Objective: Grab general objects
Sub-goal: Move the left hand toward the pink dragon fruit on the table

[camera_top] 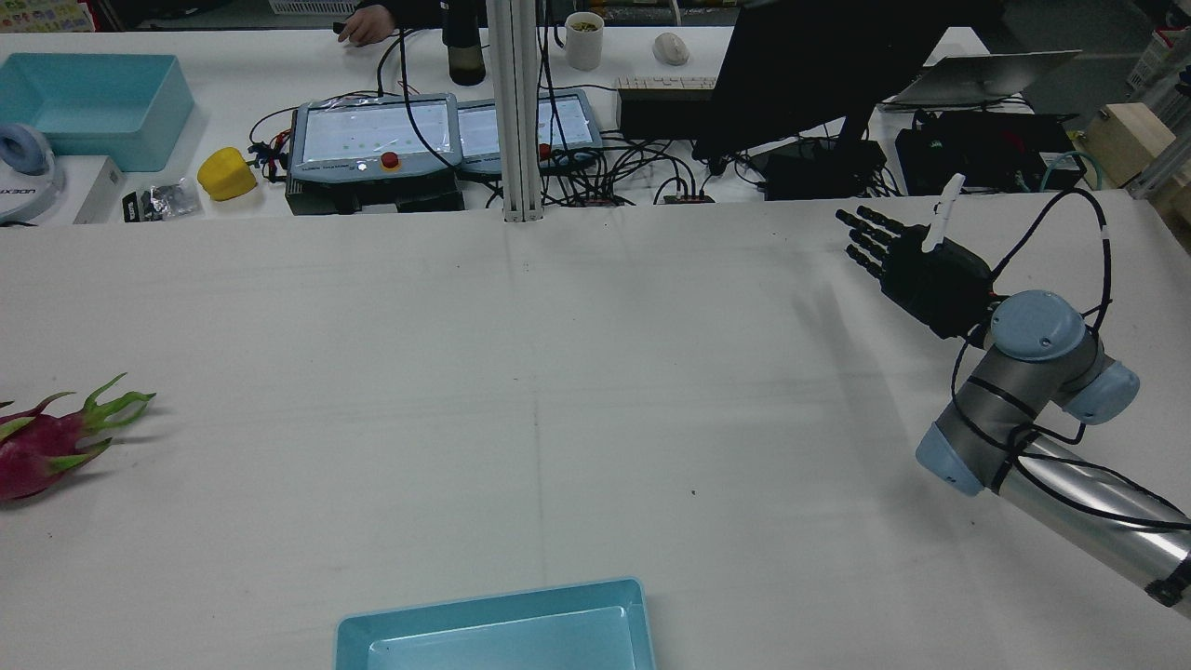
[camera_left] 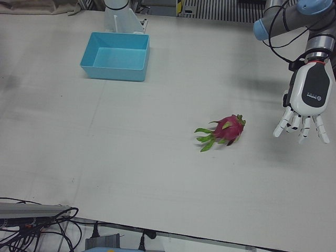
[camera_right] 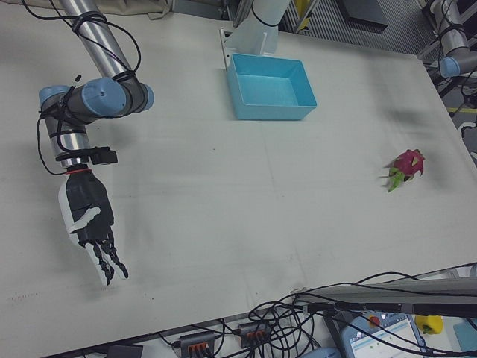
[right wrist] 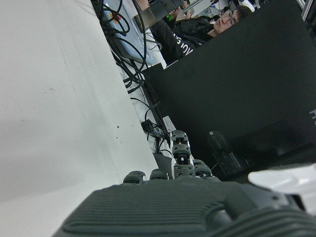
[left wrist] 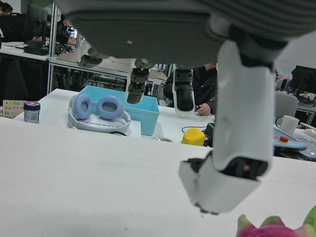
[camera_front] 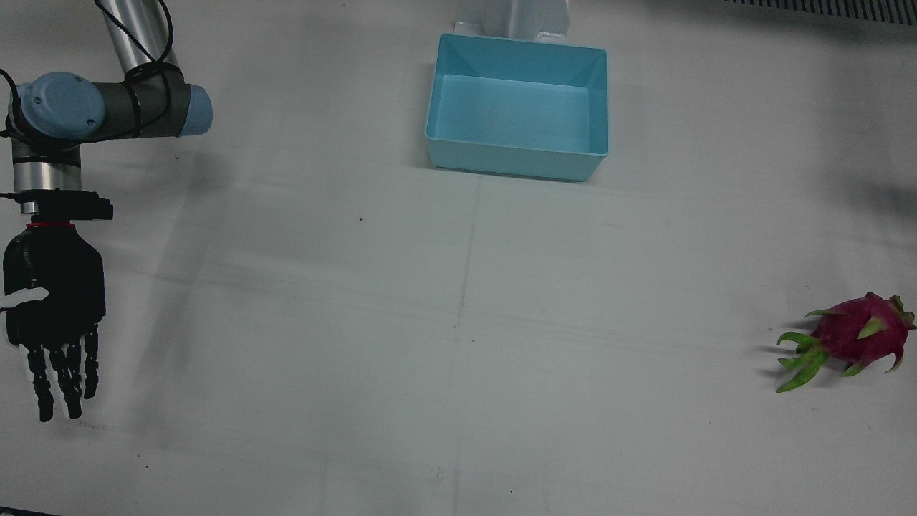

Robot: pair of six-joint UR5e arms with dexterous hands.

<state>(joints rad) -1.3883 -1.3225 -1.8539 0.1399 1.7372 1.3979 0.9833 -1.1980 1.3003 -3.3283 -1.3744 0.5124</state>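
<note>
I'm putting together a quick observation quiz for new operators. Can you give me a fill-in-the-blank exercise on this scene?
1. The fruit lying on the table is a ____.
2. The blue bin holds ____.
3. The white left robot hand hangs beside the fruit with its fingers ____.
4. The right robot hand is coloured ____.

Missing words: dragon fruit; nothing; open; black

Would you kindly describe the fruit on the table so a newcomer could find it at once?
Start at the white table with the blue bin at its robot-side edge. Toward the left hand, the dragon fruit lies alone on the bare cloth. It is the only magenta thing there, with green leafy tips.
</note>
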